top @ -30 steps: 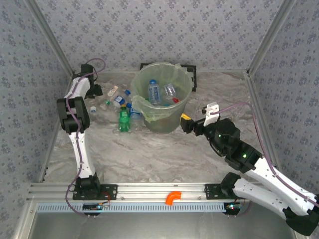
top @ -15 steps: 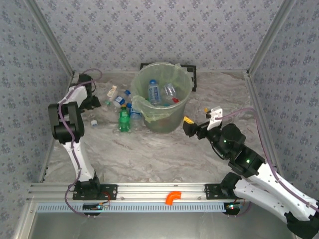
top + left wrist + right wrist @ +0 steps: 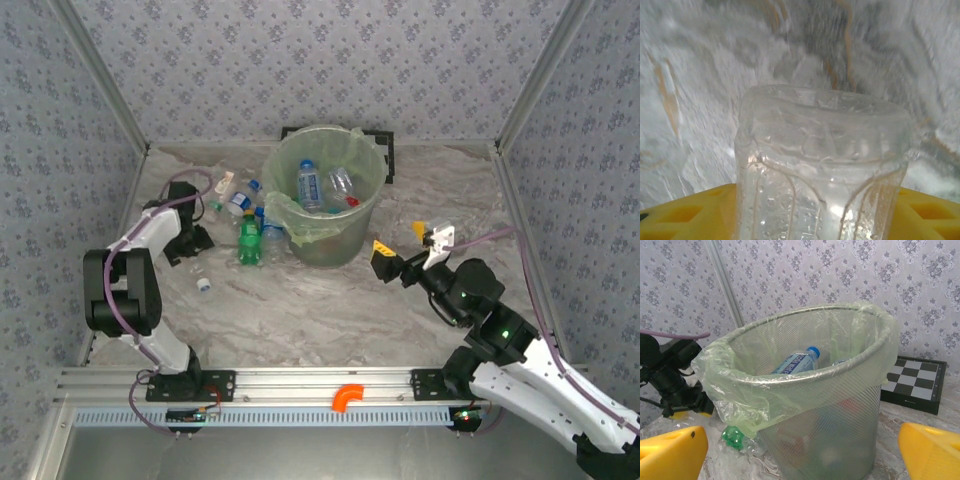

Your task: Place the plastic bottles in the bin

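At the near edge of the surface (image 3: 320,300) a metal rail (image 3: 300,380) carries both arm bases, with a small orange hook (image 3: 347,397) on it between them.

The left arm (image 3: 125,290) folds back over its base and reaches to the left part of the surface. Its wrist view shows the left jaws closed part-way on a clear plastic bottle (image 3: 820,165). The ribbed body sits between the two yellow fingers (image 3: 685,215), and the bottle's end points at the marbled surface below. Just nearer than that arm's tip, the white cap of the held bottle sticks out.

The right arm (image 3: 500,335) stretches from the right towards the centre. The right jaws stand wide and hold nothing, their yellow fingertips (image 3: 383,250) well apart and aimed at the bin (image 3: 300,235) from just beside it.

Further back, a green bottle (image 3: 248,240) lies on its side just left of the bin. Several more loose bottles (image 3: 235,197) lie scattered behind it, between the left arm and the bin.

The bin, lined with a thin pale green bag (image 3: 740,390) draped over its rim, stands at the middle rear. Inside it lie a bottle with a blue label and blue cap (image 3: 308,183), a clear bottle (image 3: 341,183) and something red (image 3: 352,201).

Behind the bin a black-and-white checkerboard (image 3: 915,382) lies flat against the patterned back wall (image 3: 330,60).
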Robot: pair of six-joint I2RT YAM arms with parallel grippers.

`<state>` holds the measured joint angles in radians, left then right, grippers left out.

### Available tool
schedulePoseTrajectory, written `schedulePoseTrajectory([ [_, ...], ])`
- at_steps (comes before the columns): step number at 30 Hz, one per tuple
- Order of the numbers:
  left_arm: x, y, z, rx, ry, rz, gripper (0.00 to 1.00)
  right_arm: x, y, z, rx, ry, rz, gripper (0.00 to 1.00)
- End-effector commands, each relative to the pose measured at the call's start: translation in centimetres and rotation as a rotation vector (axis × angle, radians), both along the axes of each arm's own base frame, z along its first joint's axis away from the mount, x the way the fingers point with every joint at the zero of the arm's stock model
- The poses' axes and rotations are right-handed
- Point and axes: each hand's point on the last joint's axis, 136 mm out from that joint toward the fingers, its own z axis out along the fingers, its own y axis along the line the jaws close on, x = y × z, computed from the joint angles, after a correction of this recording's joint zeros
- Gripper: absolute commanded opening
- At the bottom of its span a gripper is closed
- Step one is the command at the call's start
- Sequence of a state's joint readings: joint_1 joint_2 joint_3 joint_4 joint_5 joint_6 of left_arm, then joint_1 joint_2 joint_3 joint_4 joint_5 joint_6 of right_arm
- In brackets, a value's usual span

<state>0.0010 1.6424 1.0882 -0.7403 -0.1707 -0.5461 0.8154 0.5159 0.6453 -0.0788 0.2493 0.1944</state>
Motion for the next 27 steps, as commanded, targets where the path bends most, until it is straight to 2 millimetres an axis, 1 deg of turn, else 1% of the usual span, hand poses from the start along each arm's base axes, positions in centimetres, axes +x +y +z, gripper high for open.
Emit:
schedulePoseTrajectory([
  [1,-1.5,-0.5,-0.1,-0.034,0.033,0.027,0.68,-0.3,-0.2,0.1,0.022,-0.003,0.006,1.0],
  [4,-1.4,-0.7,0.1,-0.036,0.044,-0.002,0.71,-0.3,-0.3,0.0,0.023,-0.002,0.004,0.99],
  [8,-1.4,-0.9,-0.5,-0.045,0.096,-0.045,0.78,-0.3,-0.1,-0.1,0.021,0.0,0.012,0.99],
  [12,-1.1,-0.4,-0.7,-0.02,0.122,-0.072,0.79,-0.2,-0.2,-0.2,0.018,0.003,0.007,0.99],
  [19,-1.0,0.4,-1.8,-0.026,0.172,-0.079,0.77,-0.2,-0.1,-0.4,0.012,0.008,0.006,0.99],
  [21,-0.9,0.5,-1.8,-0.024,0.171,-0.081,0.7,-0.2,-0.2,-0.3,0.013,0.008,0.004,0.99],
  [25,-0.8,0.4,-1.4,-0.034,0.156,-0.08,0.64,-0.1,-0.2,-0.3,0.013,0.008,0.003,0.99],
  [27,-0.8,0.2,-1.0,-0.042,0.137,-0.074,0.64,-0.1,-0.2,-0.3,0.013,0.007,0.001,0.99],
])
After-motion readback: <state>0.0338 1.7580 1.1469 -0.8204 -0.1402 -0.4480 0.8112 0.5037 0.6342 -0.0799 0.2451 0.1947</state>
